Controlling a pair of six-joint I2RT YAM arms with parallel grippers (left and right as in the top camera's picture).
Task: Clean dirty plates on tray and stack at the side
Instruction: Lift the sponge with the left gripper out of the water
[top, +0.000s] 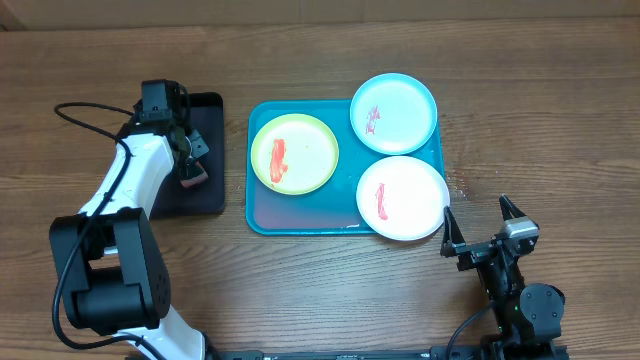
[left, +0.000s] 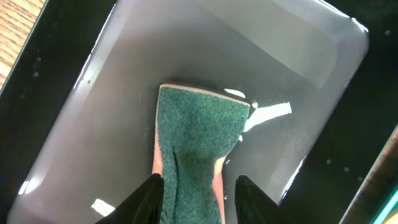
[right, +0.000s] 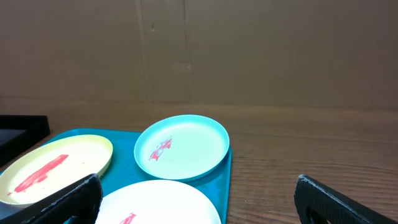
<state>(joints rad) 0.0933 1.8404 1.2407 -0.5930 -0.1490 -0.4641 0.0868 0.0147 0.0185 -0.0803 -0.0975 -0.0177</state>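
sponge (left: 196, 143): lower end cut off by the bottom edge.
white plate (right: 168, 205): near half cut off below.
yellow-green plate (right: 68, 155): left rim cut off.
black tray (top: 208, 195): partly hidden beneath the left arm (top: 130, 180).

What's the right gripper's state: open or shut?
Open: the right gripper has its jaws wide apart, empty, beside the white plate.

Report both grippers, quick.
Left gripper: open, jaws either side of the sponge.
Right gripper: open, empty.

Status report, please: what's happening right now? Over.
Left hand open, straddling green sponge in black tray. Right hand open, empty. Yellow-green plate, light blue plate, white plate: red smears, on turquoise tray. No obstruction.
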